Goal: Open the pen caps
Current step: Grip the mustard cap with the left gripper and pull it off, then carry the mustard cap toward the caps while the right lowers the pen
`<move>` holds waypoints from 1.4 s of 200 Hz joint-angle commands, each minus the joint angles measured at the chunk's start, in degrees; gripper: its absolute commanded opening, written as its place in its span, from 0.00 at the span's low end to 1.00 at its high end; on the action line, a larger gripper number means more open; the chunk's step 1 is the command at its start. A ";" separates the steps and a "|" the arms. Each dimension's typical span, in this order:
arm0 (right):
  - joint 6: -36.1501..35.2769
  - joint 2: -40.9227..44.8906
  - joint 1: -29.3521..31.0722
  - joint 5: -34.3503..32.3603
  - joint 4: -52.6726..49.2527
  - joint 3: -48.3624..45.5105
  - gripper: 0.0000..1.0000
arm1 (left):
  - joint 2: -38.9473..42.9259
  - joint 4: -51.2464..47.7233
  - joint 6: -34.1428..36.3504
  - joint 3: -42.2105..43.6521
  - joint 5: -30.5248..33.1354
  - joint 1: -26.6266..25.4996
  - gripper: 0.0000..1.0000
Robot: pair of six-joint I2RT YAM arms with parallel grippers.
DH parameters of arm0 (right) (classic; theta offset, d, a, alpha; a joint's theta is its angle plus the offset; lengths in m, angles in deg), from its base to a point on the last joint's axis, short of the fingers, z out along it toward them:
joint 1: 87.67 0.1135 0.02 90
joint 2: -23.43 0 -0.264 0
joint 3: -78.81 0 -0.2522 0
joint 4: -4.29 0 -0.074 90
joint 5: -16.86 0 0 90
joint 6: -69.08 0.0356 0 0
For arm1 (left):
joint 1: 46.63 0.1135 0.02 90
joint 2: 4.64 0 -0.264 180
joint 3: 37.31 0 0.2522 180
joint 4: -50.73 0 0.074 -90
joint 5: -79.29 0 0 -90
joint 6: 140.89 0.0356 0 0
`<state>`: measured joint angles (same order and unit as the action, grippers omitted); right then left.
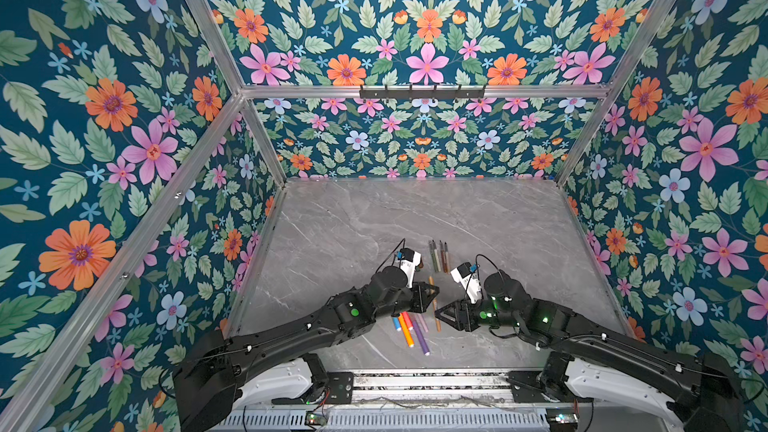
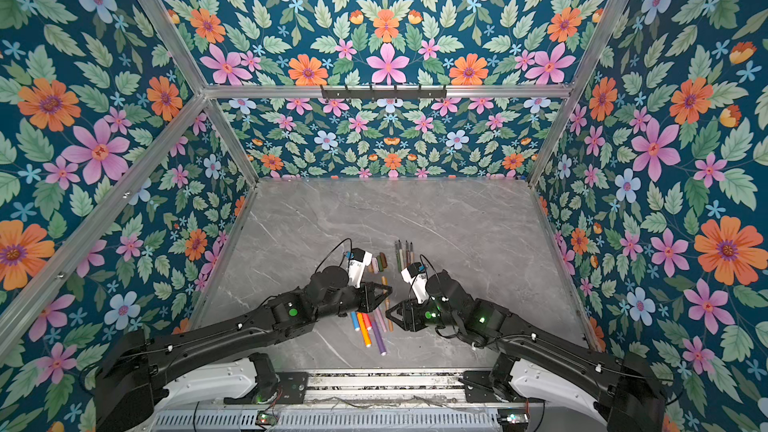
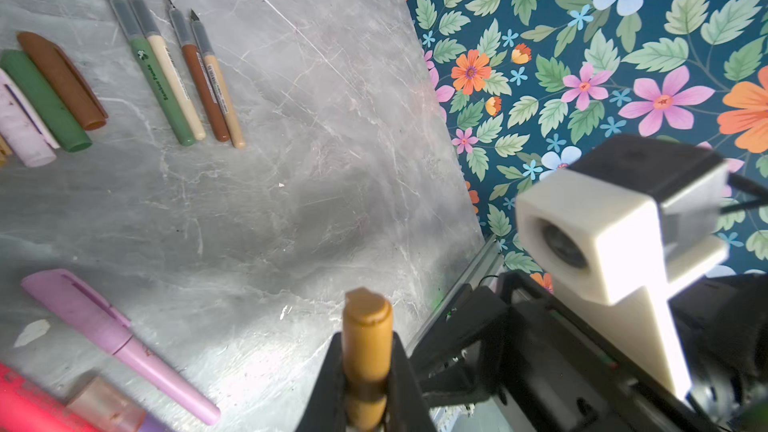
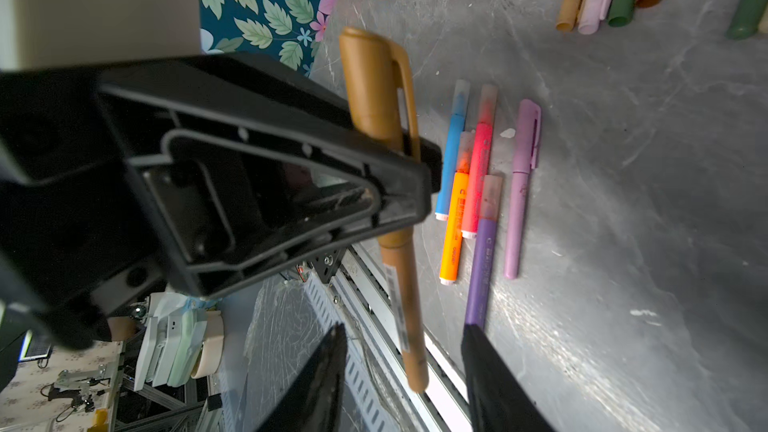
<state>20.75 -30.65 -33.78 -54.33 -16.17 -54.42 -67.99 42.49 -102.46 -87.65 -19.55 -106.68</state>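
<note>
Right up close in the right wrist view, the right gripper (image 4: 403, 328) has its two black fingers (image 4: 320, 376) spread apart, one on each side of the tail of the ochre pen (image 4: 401, 284). There's a clear gap on both sides, so nothing gripped, no contact. Just beyond, the left gripper (image 4: 415, 185) is squeezed hard onto that same pen, biting right where the ochre cap (image 4: 370, 85) meets the barrel. The cap's on, fully seated, clip and all. The left wrist view backs it up: both jaws pressed flat against the cap, its rounded end poking out past them.

Over to a top view: the pen runs twelve to six, cap at the twelve end. The left gripper comes in from nine o'clock, and the right from three o'clock, lower down the barrel.

From the held pen, the loose caps (image 2: 379, 261) in tan, pink, green and brown lie side by side at twelve o'clock on the marble table (image 2: 457, 222). Four uncapped pens (image 2: 405, 253), tips bare, sit at one o'clock. Down at seven o'clock are the capped markers (image 2: 368, 328): blue, orange, pink-red and purple, bunched together. A lilac pen (image 4: 521, 189) lies just beside them, cap on too.
</note>
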 commanded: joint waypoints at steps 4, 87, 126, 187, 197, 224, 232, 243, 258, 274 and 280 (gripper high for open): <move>-1.66 -1.77 0.22 1.10 0.13 1.26 0.46 | 0.47 2.48 -1.19 -0.35 -0.37 0.00 0.00; -0.71 -1.81 0.29 -0.97 -0.40 1.61 0.23 | 0.10 5.81 -2.61 0.10 -2.23 -0.02 0.00; 0.52 -1.81 0.33 -1.96 -1.03 0.52 0.00 | 0.55 5.46 -2.33 -0.31 -2.19 0.54 0.00; 4.34 -3.26 7.18 -5.36 1.61 -3.99 0.00 | 2.41 3.94 -2.27 -0.78 -11.33 15.62 0.00; 5.36 -3.88 8.16 -5.28 3.15 -5.00 0.00 | 2.38 3.78 -1.23 -0.94 -12.21 17.78 0.00; 6.82 -5.73 9.48 -3.97 4.98 -6.80 0.00 | 0.56 -0.73 3.13 -3.15 -12.03 21.89 0.00; 7.10 -6.10 10.59 -4.32 4.87 -6.91 0.00 | 0.03 -1.12 3.66 -3.83 -12.48 22.90 0.00; 7.65 -6.49 12.38 -4.95 5.24 -7.70 0.00 | -0.60 -1.12 4.27 -4.86 -13.03 24.17 0.00; 9.12 -6.41 15.01 -6.47 6.14 -9.24 0.00 | -1.62 -1.79 5.39 -6.53 -13.15 26.14 0.00; 10.69 -4.96 17.15 -8.41 6.27 -10.97 0.00 | -3.22 -2.29 6.38 -8.05 -13.98 28.61 0.00; 11.13 -3.92 17.40 -8.90 6.09 -11.69 0.00 | -3.77 -1.68 6.29 -8.18 -14.74 29.42 0.00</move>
<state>28.66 -36.53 -18.04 -61.50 -8.80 -64.36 -70.26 39.51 -98.77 -94.60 -35.47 -79.95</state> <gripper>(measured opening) 0.101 0.139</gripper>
